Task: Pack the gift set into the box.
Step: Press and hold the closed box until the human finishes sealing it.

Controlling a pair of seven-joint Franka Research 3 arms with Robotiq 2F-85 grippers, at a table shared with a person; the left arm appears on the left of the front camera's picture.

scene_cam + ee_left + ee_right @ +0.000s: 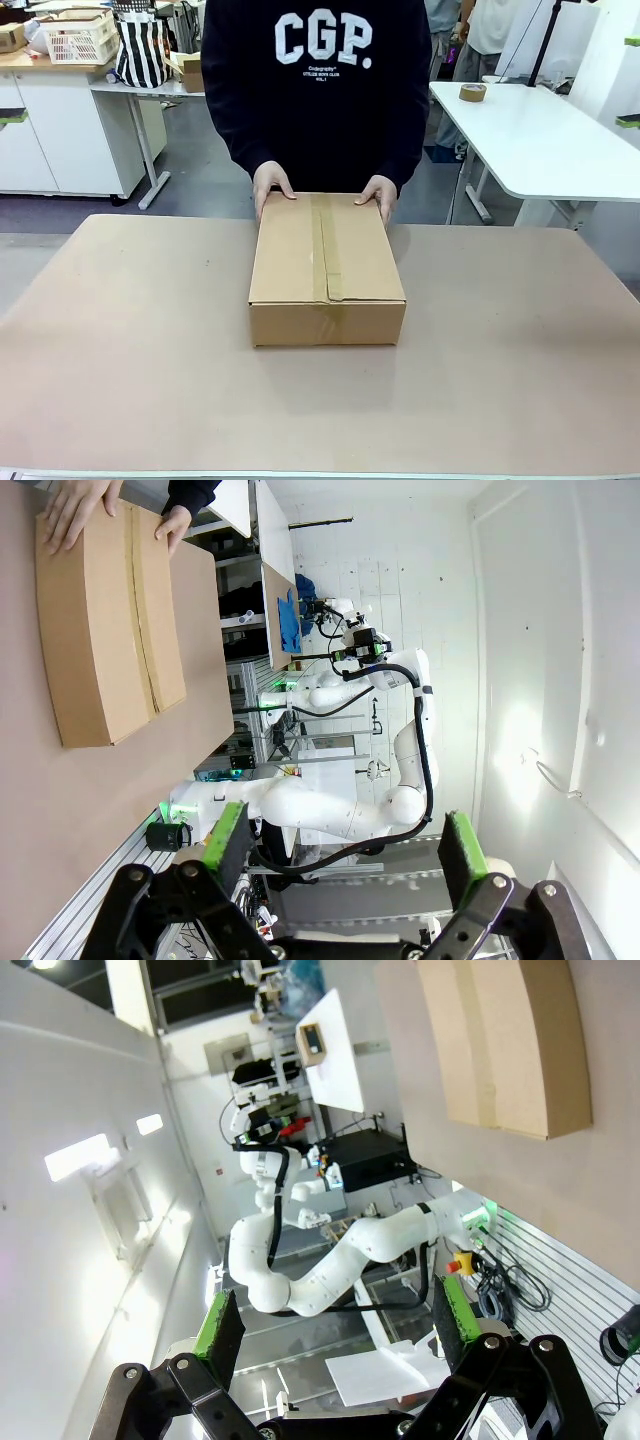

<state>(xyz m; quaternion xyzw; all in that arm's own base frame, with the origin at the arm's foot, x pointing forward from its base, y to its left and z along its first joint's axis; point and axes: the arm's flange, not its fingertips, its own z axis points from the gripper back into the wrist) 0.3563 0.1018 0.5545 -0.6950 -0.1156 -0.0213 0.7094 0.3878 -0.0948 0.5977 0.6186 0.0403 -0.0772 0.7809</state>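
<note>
The box [326, 268] is a plain brown carton lying in the middle of the table, its flaps shut and taped along the top seam. The person's two hands [272, 184] rest on its far edge. The same box [108, 630] appears at the upper left of the left wrist view and the box [505, 1045] at the upper right of the right wrist view. The gift set is out of view. My left gripper [345, 848] is open, holding nothing, well away from the box. My right gripper [335, 1328] is also open with nothing between its fingers.
The tan table [120, 360] has wide bare room on both sides of the box. A white side table [540, 140] with a roll of tape [473, 92] stands at the back right. A counter with a white basket [78, 38] is at the back left.
</note>
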